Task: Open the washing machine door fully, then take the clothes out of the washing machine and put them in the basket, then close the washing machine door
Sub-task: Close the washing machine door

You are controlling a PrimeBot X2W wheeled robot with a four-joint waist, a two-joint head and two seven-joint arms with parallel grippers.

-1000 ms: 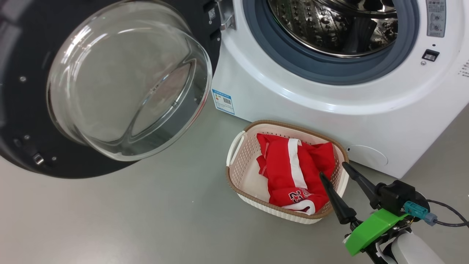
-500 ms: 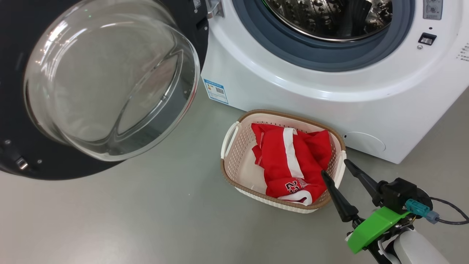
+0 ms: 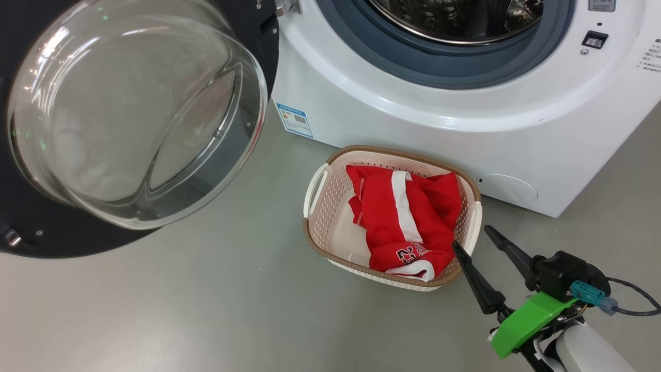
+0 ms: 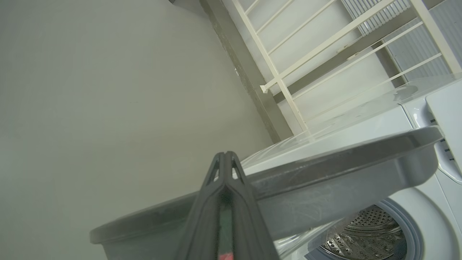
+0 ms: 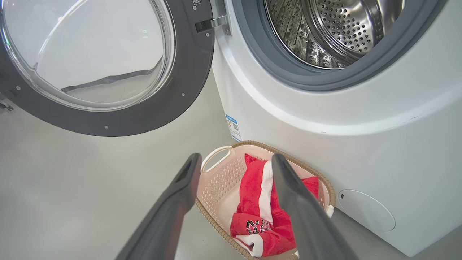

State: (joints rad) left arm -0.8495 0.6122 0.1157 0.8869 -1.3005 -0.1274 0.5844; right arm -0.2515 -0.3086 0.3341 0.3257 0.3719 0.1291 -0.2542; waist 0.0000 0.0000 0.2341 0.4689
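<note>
Head view: washing machine (image 3: 413,129) is standing with its door (image 3: 31,227) swung wide open, hanging off the hinge at the machine's left edge as this view has it, glass bulge (image 3: 134,113) facing out into the room. Drum (image 3: 454,20) is showing its perforated steel wall inside the grey gasket (image 3: 449,72). Basket (image 3: 317,212) is sitting on the floor (image 3: 206,299) just in front of the machine's lower front panel, to the right of its blue label (image 3: 294,120); can't tell if it's touching the panel. Red jersey (image 3: 423,217) is lying crumpled inside the basket, white stripe up, the 23 on the end away from the machine. Right claw (image 3: 471,236) is hovering farther out from the machine than the basket, fingers spread wide, gripping nothing, tips pointing back toward the machine, one overlapping the basket's rim in this view, the other just clear of it. Right wrist view is framing the jersey between the two fingers, apart from both. Left wrist view: left claw (image 4: 225,159) is sitting with fingers pressed flat together, holding nothing visible, up by the outer edge of the machine's open door; can't tell if it's touching that edge.
</note>
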